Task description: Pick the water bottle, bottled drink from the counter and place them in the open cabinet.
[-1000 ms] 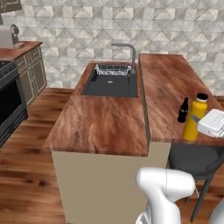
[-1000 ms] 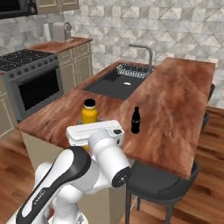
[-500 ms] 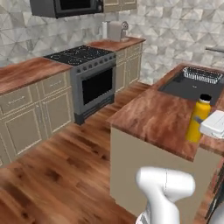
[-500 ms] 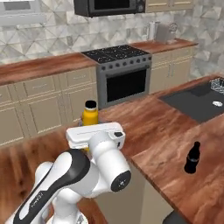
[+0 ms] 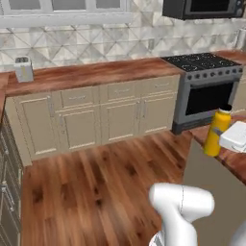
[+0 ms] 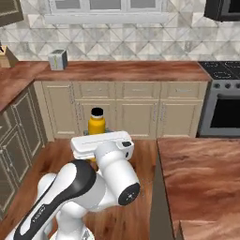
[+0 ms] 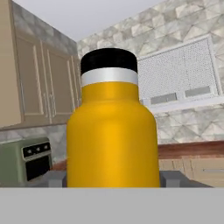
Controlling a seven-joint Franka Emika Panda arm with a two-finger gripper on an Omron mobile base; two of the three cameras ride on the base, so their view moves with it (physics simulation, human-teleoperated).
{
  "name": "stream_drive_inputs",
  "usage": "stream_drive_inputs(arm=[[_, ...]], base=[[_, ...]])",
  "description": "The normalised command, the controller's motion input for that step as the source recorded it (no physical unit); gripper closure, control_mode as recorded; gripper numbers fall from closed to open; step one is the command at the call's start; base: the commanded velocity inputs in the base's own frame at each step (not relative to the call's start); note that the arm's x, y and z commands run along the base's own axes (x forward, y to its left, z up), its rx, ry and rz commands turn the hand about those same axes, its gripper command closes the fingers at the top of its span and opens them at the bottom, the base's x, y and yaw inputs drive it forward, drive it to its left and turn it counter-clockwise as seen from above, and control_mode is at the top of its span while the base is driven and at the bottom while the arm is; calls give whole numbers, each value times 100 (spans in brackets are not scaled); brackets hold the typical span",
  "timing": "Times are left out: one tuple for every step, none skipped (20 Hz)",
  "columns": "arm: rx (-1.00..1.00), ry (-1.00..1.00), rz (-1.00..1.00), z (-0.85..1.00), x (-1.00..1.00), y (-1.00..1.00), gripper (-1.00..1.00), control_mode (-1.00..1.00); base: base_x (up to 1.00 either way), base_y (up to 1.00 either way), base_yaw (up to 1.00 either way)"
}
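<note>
One bottle is in play here: the water bottle [image 7: 113, 127], yellow with a black cap above a pale band at its neck, stands upright in the tool [image 7: 113, 178], whose two grey fingertips [image 7: 56, 178] press against its lower body from either side, so the tool is clamped on the water bottle. In the left base view the water bottle [image 5: 215, 132] hangs at the right, just beside the white hand block, above the near corner of the reddish-brown tabletop [image 5: 230, 161]. In the right base view its black cap and yellow shoulder [image 6: 96, 123] rise just behind the flat white hand, with the wooden floor [image 6: 56, 159] below and the wood-grain tabletop [image 6: 201, 173] off to the right.

Along the far wall runs another brown counter [image 6: 126, 70] over beige base cabinets [image 6: 136, 110], with a small toaster [image 6: 58, 59] on it. A steel stove [image 5: 209, 91] stands at the right end with a dark microwave [image 5: 202, 8] above it. The hand view shows beige wall cabinets [image 7: 41, 83] behind the bottle at left and a toaster [image 7: 26, 162] low beside it.
</note>
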Motion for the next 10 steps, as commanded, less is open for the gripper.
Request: stream_drive_inputs(arm=[[0,0,0,0,0,0,100,100],[0,0,0,0,0,0,100,100],[0,0,0,0,0,0,100,100],[0,0,0,0,0,0,100,100],[0,0,0,0,0,0,100,100],[0,0,0,0,0,0,100,100],[0,0,0,0,0,0,100,100],[0,0,0,0,0,0,100,100],[0,0,0,0,0,0,100,100],[0,0,0,0,0,0,100,100]], base=[[-13,0,84],[-13,0,82],[-12,0,81],[-13,0,79],[-13,0,77],[-13,0,76],[-12,0,75],[-11,0,75],[-11,0,75],[-10,0,75]])
